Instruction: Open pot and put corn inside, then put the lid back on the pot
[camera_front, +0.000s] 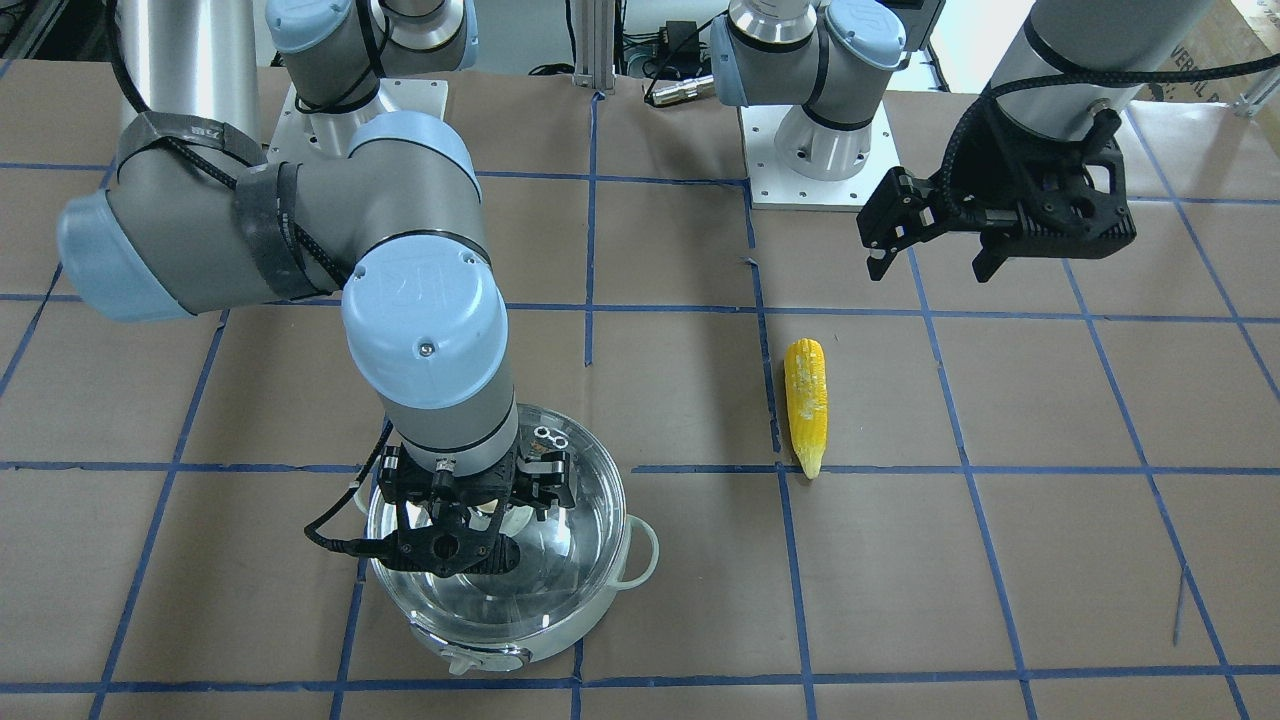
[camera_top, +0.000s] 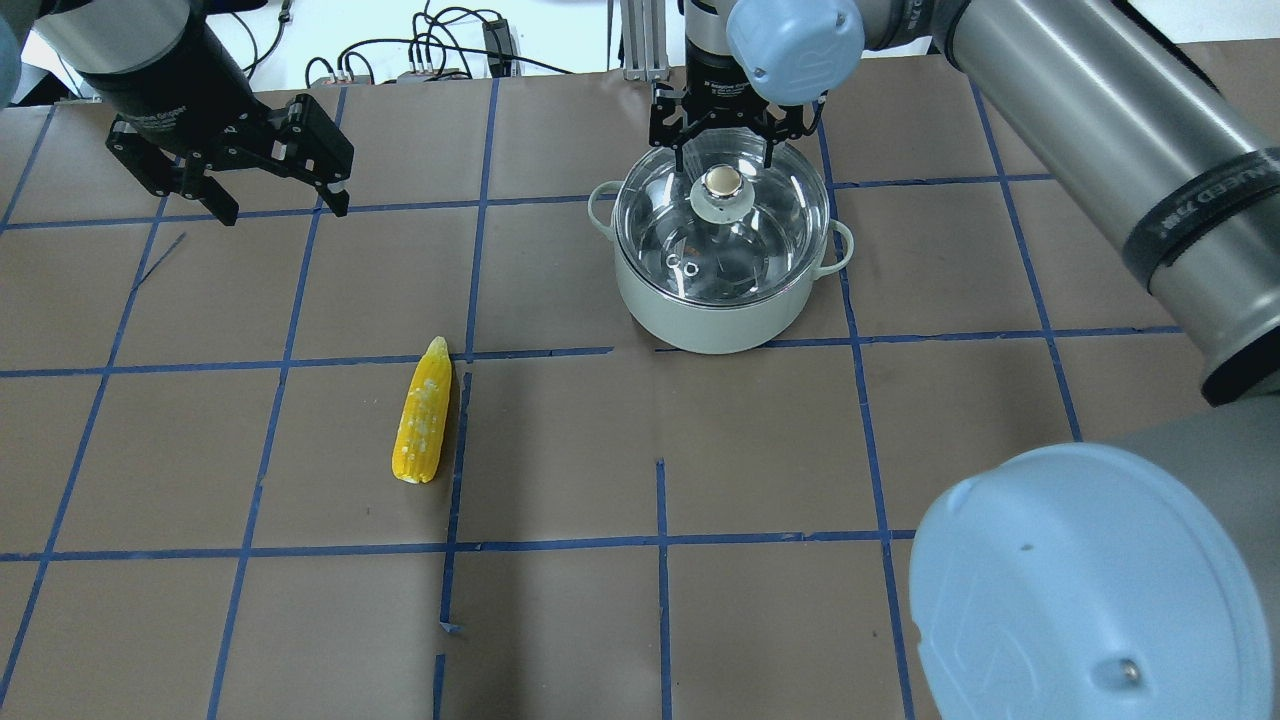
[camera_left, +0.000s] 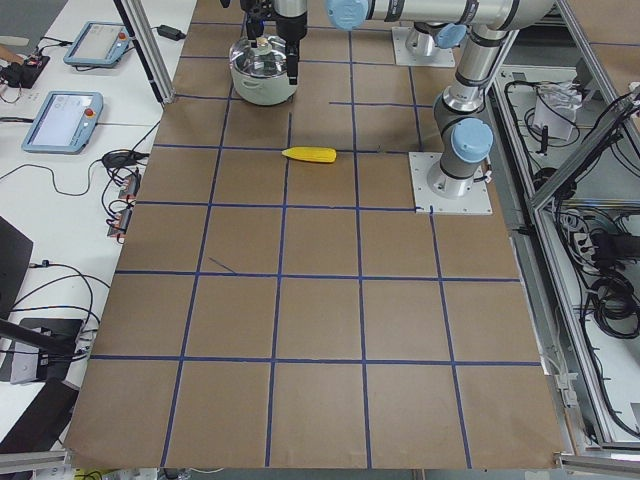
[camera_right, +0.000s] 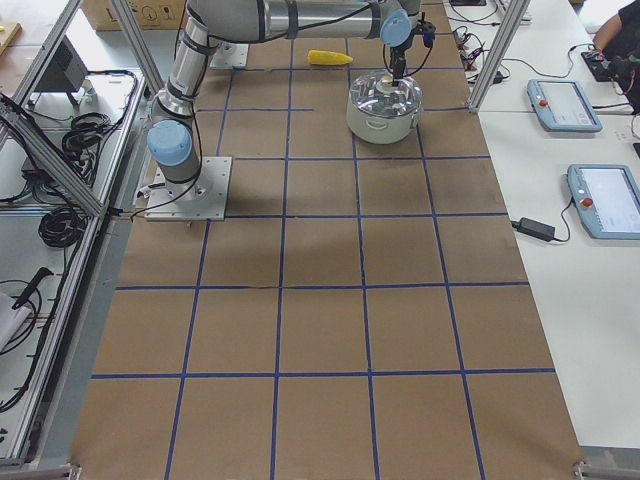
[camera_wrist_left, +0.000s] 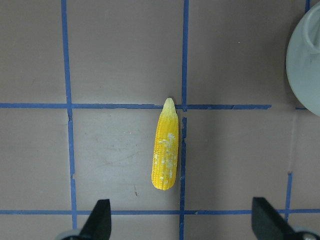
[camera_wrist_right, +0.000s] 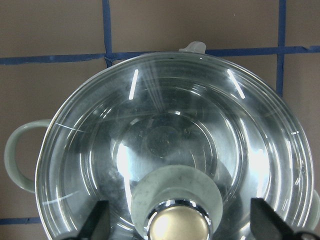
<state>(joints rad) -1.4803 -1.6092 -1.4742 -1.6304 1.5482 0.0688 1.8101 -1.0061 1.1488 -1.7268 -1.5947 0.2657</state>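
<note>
The pot (camera_top: 715, 310) stands at the far side of the table with the glass lid (camera_top: 745, 250) on it. My right gripper (camera_top: 725, 165) is open, one finger on each side of the lid's knob (camera_top: 722, 183) and clear of it; the right wrist view shows the knob (camera_wrist_right: 176, 225) between the fingertips (camera_wrist_right: 99, 220). The corn (camera_top: 423, 425) lies on the table left of the pot, its tip toward the far side. My left gripper (camera_top: 285, 212) is open and empty, above the table beyond the corn; the corn also shows in the left wrist view (camera_wrist_left: 166, 155).
Brown paper with a blue tape grid covers the table (camera_top: 640, 460). The arm bases (camera_front: 815, 150) stand at the robot's edge. Tablets and cables (camera_left: 65, 115) lie on a white side table.
</note>
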